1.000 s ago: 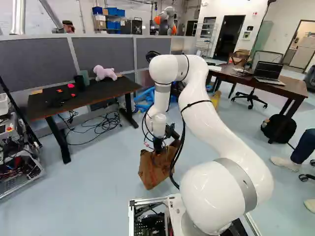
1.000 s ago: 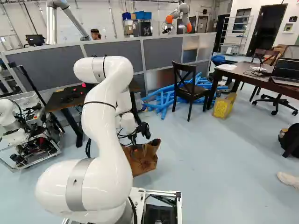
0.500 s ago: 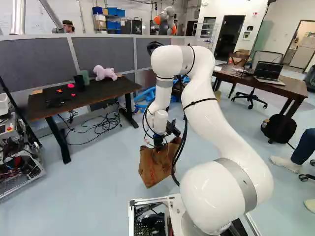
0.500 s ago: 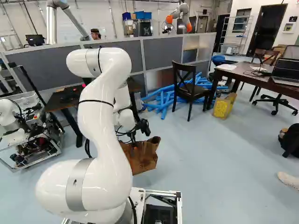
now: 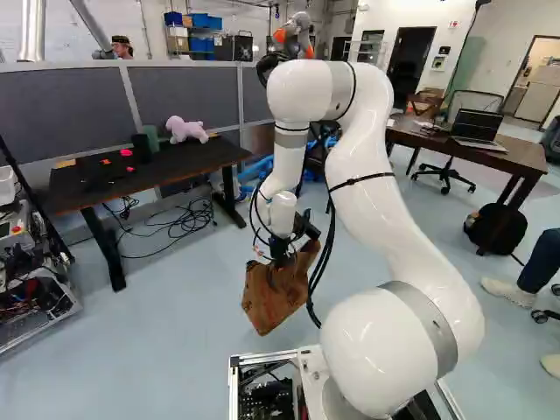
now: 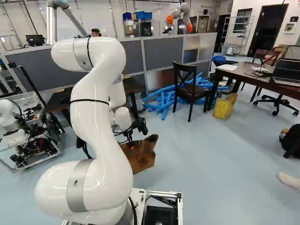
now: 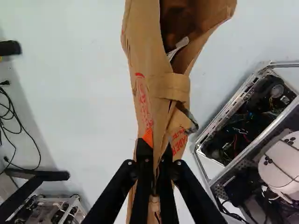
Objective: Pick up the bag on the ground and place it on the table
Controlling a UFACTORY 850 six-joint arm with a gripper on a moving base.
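Had the brown paper bag [image 5: 274,297] clamped in the black gripper [image 5: 280,261], with both fingers pressed on its gathered paper from two sides and an orange pad [image 7: 148,137] against it. Hung tilted below the gripper, ahead of the base and well apart from both the black table [image 5: 131,180] and the brown table [image 5: 523,156]; could not be told whether touching the floor [image 5: 175,350] at the lowest corner. Gaped open ahead of the fingers in the wrist view, with a pale scrap [image 7: 179,46] at the mouth. Bore red print [image 7: 143,100] along one creased side, plus more red lettering just beside the fingertips, partly folded away. Showed red marks toward the left base view too. Was too small to read on the wall sign [image 5: 438,63] by the doorway.
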